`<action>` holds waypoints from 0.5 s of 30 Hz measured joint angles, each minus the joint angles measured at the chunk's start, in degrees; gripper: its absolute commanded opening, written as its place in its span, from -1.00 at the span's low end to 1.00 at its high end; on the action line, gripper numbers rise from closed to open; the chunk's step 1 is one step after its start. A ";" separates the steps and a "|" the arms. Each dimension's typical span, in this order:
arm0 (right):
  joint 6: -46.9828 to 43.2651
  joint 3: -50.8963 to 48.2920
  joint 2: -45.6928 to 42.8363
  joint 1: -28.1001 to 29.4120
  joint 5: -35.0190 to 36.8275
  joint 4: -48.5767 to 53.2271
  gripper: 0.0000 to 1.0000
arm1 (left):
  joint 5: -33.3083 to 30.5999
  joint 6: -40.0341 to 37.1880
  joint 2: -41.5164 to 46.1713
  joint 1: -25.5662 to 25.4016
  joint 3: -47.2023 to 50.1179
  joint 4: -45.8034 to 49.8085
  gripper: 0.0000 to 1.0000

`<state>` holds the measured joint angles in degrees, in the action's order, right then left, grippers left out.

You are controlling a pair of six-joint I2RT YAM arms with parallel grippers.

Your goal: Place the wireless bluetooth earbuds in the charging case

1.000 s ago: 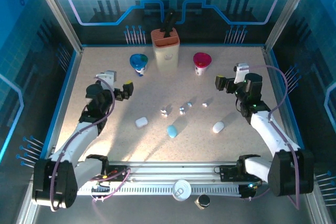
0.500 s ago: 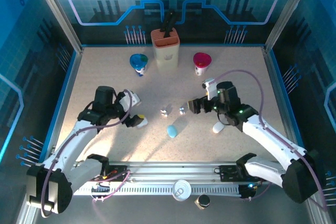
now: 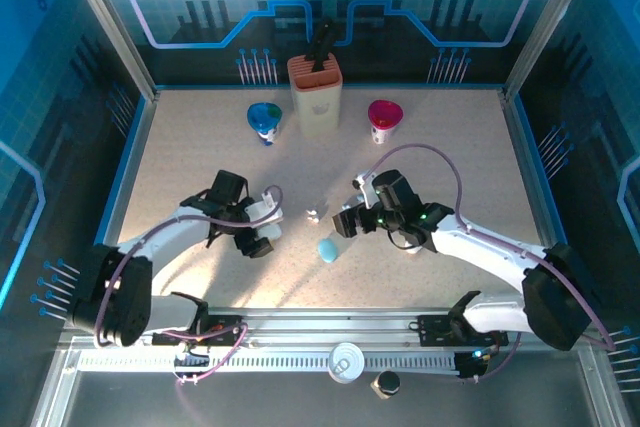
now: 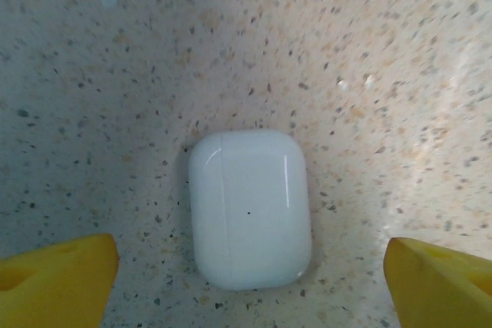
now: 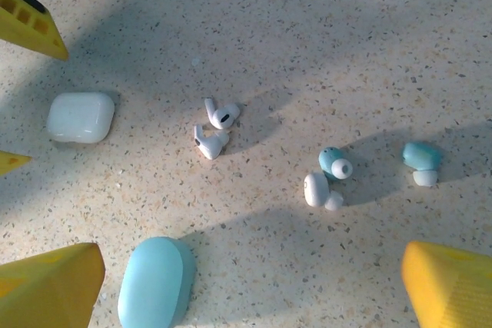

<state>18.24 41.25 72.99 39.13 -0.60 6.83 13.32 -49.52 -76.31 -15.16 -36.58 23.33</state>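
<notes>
Now both arms have swung inward over the bench (image 3: 170, 157); our left jaws straddle the white charging case (image 4: 250, 209), apart and not touching it; our right jaws hang wide above the earbuds (image 5: 213, 128), which lie loose near that case; we judge picking can begin.

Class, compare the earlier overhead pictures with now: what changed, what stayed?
The left claw swung inward and, open, straddles the rounded white plastic case; the right claw swung inward too, hovering open over the tiny white earbuds. Nothing gripped. The light blue oval case stayed.
</notes>
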 measured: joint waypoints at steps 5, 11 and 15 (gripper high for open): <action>-0.02 1.31 0.09 0.31 0.15 0.02 0.99 | -2.69 0.90 -4.98 -0.94 -0.02 -1.81 0.55; -0.02 1.42 0.09 0.31 0.26 1.22 0.99 | -4.20 2.71 -8.37 -1.86 -2.29 -1.79 0.40; 0.02 1.62 0.11 0.31 0.48 1.75 0.99 | -4.48 3.30 -9.18 -1.97 -3.08 -1.55 0.22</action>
<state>18.26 42.87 73.10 39.44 -0.12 8.58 8.84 -46.22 -85.49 -17.12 -39.66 21.78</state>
